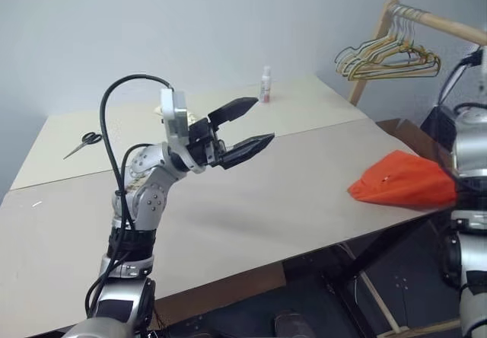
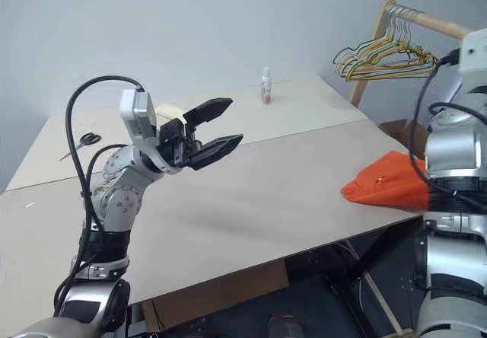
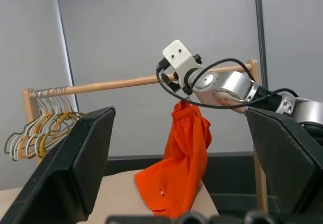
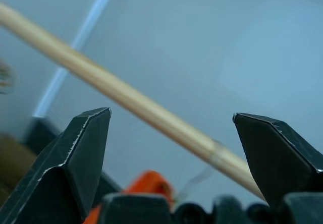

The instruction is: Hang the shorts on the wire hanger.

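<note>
**A:** Left wrist view, please: where are the shorts [image 3: 184,158]?

**B:** They dangle beneath the wooden rail [image 3: 116,84], lower end pooled at the surface's [image 1: 228,201] right edge. I can make out wire hangers on the rail.

**A:** And the grippers?

**B:** Right gripper [image 4: 171,115] is up by the rail, fingers apart, nothing between them. Left gripper [image 1: 264,119] hovers above the surface, fingers apart, likely keeping clear.

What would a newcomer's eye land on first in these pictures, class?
The bright orange shorts, hanging up near the wooden rail and trailing onto the table's right edge. Next, the left gripper, raised over the table with black fingers apart. Then the bundle of hangers on the rail's end.
</note>
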